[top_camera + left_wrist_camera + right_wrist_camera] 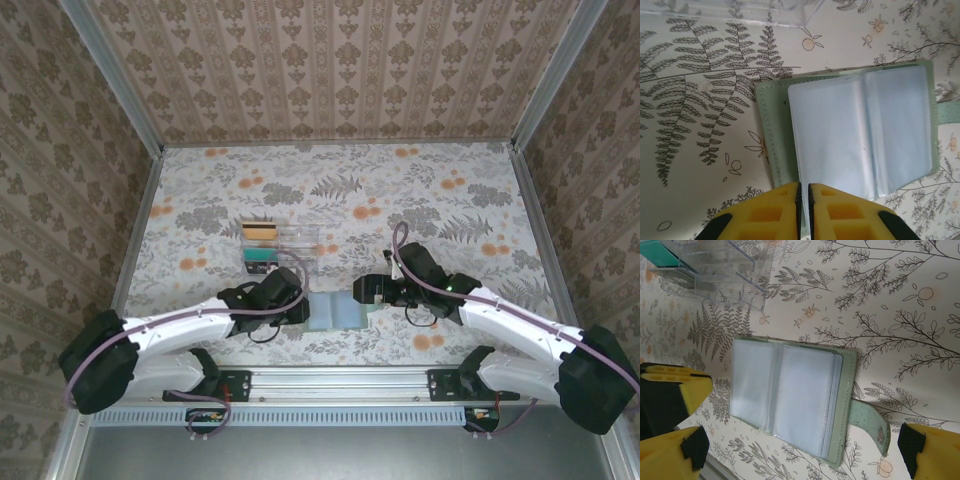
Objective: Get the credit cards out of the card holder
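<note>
Holder (335,312) open flat on table (450,200), pale sleeves up, between both grippers. Left gripper (804,192) at its near edge, fingers (770,210) pressed almost together, sleeve edge running into slit between them. Right gripper (800,440) spread wide, fingers (927,450) either side of holder, not touching. Snap strap (867,422) points toward one finger. Clear tray (285,245) just beyond left gripper, apart from holder, teal card (660,252) inside.
</note>
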Robot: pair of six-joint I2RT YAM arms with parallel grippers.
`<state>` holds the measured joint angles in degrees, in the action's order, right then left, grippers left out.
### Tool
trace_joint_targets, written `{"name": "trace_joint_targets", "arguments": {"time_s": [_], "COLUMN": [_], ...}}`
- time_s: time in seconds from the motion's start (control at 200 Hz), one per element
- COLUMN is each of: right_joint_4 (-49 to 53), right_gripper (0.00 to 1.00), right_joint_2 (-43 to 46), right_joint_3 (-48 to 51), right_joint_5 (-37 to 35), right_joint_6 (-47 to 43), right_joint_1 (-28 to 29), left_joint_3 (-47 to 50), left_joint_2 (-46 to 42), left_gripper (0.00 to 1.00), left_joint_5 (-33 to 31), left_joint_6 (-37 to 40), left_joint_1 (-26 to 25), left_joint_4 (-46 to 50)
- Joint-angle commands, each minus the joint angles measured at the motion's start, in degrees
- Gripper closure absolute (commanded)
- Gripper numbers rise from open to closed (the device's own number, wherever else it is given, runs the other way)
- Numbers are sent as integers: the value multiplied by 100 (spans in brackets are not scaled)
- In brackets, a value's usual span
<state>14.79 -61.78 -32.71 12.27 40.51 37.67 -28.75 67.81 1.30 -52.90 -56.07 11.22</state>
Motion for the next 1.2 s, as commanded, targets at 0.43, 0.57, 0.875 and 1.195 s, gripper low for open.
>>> {"name": "trace_joint_targets", "arguments": {"time_s": [0.43,0.57,0.875,1.195], "right_joint_4": [154,148,308,981], "right_gripper": [0,0,0,0], "right_joint_2": [200,219,362,845], "right_joint_3": [160,171,124,-66], "right_joint_5": [-146,-155,-330,-1879], "right_joint_6": [113,123,39,-258], "right_joint_1": [35,38,30,1], "left_joint_3": [-784,-973,-1106,-1542], "left_joint_2": [1447,1596,731,-1109], "left_gripper": [86,86,72,4], "left_joint_5": [690,742,-23,-2205], "left_joint_6": [274,394,563,918], "left_joint_1": [-191,-255,-203,538], "left_joint_4": [-430,-375,500,2717]}}
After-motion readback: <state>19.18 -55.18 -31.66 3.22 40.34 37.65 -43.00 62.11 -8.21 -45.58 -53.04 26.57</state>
